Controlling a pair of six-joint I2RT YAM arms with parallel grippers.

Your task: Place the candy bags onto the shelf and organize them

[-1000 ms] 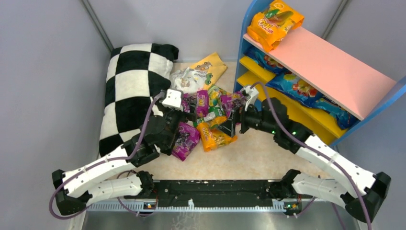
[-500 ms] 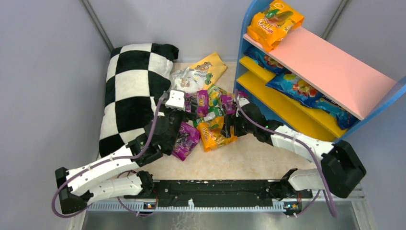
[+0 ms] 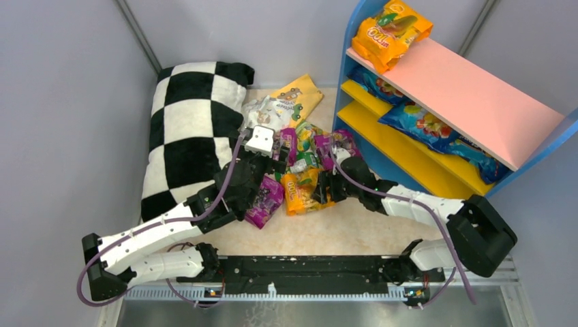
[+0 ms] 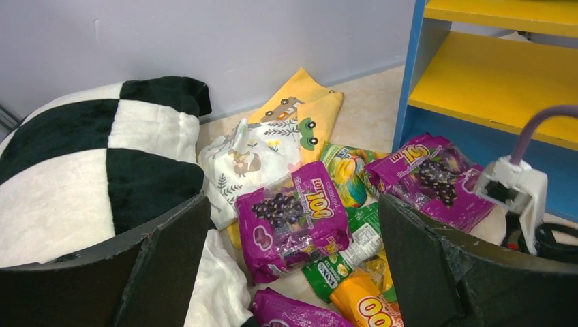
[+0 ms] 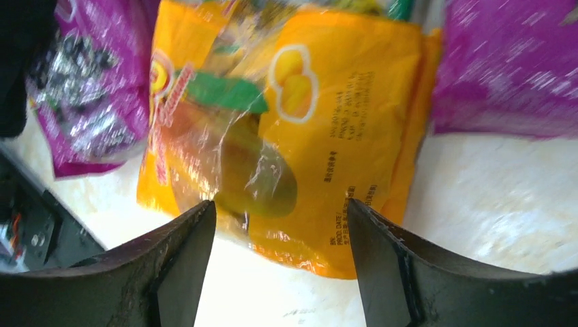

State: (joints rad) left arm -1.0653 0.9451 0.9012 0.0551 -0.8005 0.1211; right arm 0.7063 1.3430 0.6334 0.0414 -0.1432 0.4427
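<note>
right tool (image 5: 279, 218) is straddling the near edge of the orange candy bag (image 5: 327, 122), jaws apart, not gripping yet. bag is lying mid table (image 3: 361, 228), left of the shelf (image 3: 470, 88). likely light, soft, slippery film; pinching the edge seam seems best. left tool (image 4: 293, 204) is hanging wide, empty.

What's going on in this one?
Two arms are moving candy bags from a loose pile onto the shelf. The right gripper is down over an orange bag in the pile, jaws apart astride its edge, with no grip showing yet. The left gripper hangs open above a purple bag, beside the checkered pillow. Other orange bags already sit on the pink top board, and blue bags on the yellow boards below.
</note>
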